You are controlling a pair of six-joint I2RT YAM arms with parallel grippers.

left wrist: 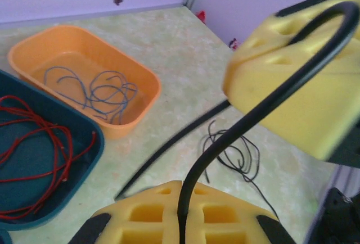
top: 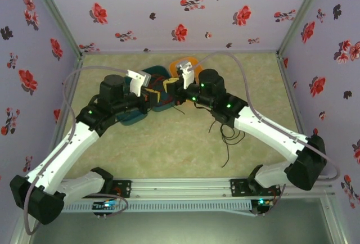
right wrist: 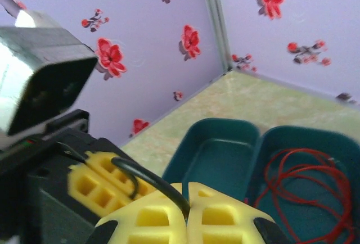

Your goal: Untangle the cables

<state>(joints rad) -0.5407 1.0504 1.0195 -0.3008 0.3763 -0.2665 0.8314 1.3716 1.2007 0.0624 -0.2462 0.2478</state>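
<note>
My left gripper is shut on a black cable, which arcs up to the yellow fingers of my right gripper. My right gripper is shut on the same black cable, a short span from the left gripper's fingers. Both grippers meet above the trays, left gripper and right gripper. More thin black cable lies in loops on the table, seen from the top as black cable loops. Red cables lie in a teal tray. Blue cables lie in an orange tray.
An empty teal tray stands beside the teal tray with the red cables. Flowered walls close the table on three sides. The rail with the arm bases runs along the near edge.
</note>
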